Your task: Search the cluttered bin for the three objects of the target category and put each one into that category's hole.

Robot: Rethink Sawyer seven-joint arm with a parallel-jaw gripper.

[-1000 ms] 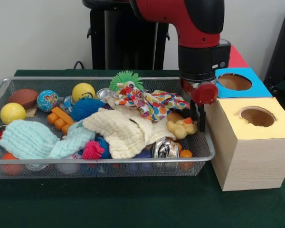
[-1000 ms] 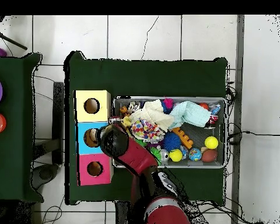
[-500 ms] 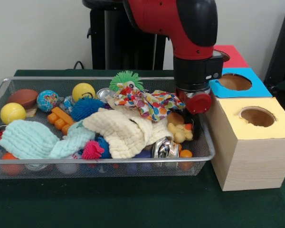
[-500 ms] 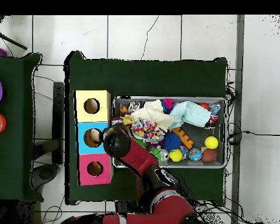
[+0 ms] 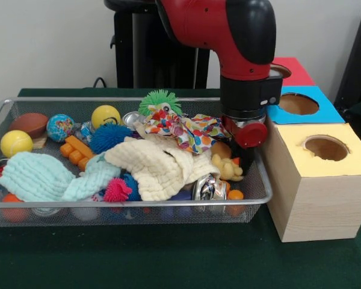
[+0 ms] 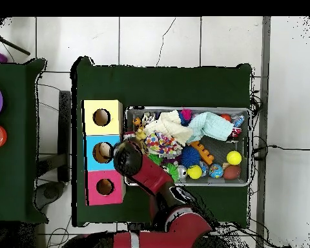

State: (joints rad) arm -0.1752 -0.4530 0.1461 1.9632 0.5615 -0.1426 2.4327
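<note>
The silver wire-mesh bin (image 5: 260, 180) holds a heap of toys and cloths; it also shows in the overhead view (image 6: 249, 147). My gripper (image 5: 243, 162) is down inside the bin's right end, against the wall next to the boxes. It sits right beside a yellow rubber duck (image 5: 227, 167), which hides its tip. In the overhead view my arm's wrist (image 6: 127, 157) covers the gripper. Three boxes with round holes stand beside the bin: yellow-topped (image 5: 325, 171), blue-topped (image 5: 301, 105) and red-topped (image 5: 293, 69).
In the bin lie a spotted multicoloured cloth (image 5: 189, 131), a cream cloth (image 5: 153, 165), a mint cloth (image 5: 39, 177), green (image 5: 159, 100), blue (image 5: 108, 137) and pink (image 5: 116, 189) spiky balls, yellow balls (image 5: 105, 115), orange blocks (image 5: 77, 150) and a crumpled can (image 5: 209, 188).
My gripper has moved a little way down at the bin's right end, next to the duck. The duck has shifted a little.
</note>
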